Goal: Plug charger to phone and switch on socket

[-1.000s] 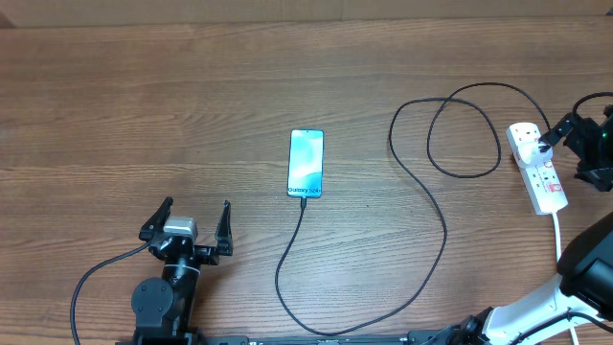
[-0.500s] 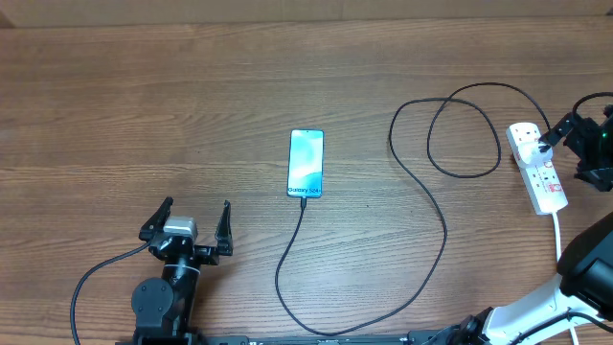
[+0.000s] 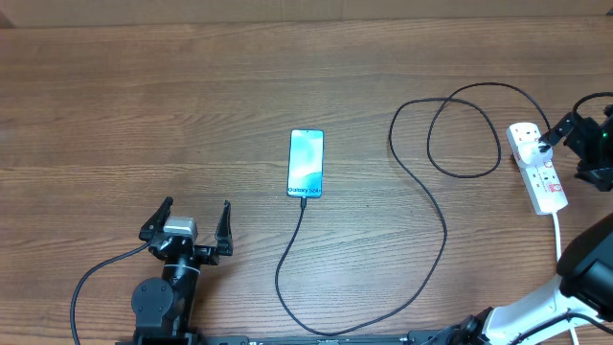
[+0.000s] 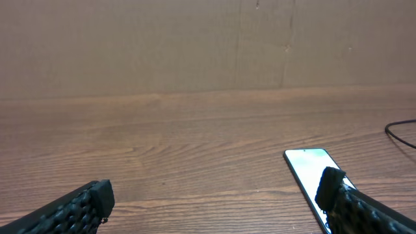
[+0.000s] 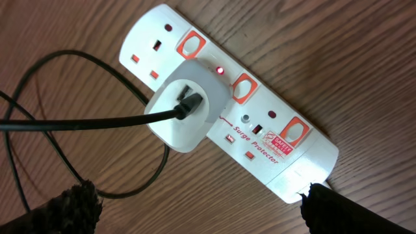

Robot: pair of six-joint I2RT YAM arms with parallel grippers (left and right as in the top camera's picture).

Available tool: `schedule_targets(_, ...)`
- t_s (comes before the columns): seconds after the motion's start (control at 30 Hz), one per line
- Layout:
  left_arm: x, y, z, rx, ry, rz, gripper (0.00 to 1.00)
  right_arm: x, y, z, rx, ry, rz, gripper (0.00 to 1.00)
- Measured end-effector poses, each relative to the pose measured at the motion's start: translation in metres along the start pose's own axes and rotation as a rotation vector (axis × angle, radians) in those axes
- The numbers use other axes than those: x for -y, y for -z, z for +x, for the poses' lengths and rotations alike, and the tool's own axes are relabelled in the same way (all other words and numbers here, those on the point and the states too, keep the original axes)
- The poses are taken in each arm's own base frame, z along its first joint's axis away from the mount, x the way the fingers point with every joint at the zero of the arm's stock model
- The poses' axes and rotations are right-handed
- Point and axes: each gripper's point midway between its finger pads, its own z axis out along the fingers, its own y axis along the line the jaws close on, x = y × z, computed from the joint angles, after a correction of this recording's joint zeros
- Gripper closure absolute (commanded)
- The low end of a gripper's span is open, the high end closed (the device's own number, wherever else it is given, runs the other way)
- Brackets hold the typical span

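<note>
Jaws both wide; charger [image 5: 84, 121] joins phone [image 3: 306, 163], socket [image 5: 273, 140].

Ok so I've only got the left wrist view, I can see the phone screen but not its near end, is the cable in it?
Observer: Overhead, the cable runs right up to the phone at its near short end; it looks plugged in.
Operator: And the socket?
Observer: It holds a white adapter with the cable in it, and a red light glows beside that.
Operator: Where's the right arm?
Observer: The right arm hangs over the socket, jaws open, holding nothing.
</note>
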Motion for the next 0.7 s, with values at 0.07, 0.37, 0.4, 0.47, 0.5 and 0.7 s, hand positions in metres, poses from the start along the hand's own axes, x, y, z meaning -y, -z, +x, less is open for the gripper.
schedule_targets(0.07,0.0,0.0,0.0,0.0,0.0,0.0,0.0,-0.002,0.009,-0.001,0.024,0.005,-0.003,0.0)
schedule_targets(0.37,0.0,0.0,0.0,0.0,0.0,0.0,0.0,-0.027,0.114,0.002,0.301,0.072,-0.037,0.0)
schedule_targets(0.4,0.0,0.0,0.0,0.0,0.0,0.0,0.0,-0.029,0.122,0.004,0.321,0.077,-0.04,0.0)
schedule_targets(0.47,0.0,0.0,0.0,0.0,0.0,0.0,0.0,-0.032,0.136,0.007,0.36,0.086,-0.044,0.0)
schedule_targets(0.5,0.0,0.0,0.0,0.0,0.0,0.0,0.0,-0.033,0.141,0.008,0.373,0.089,-0.046,0.0)
schedule_targets(0.7,0.0,0.0,0.0,0.0,0.0,0.0,0.0,-0.051,0.154,0.017,0.405,0.14,-0.067,0.0)
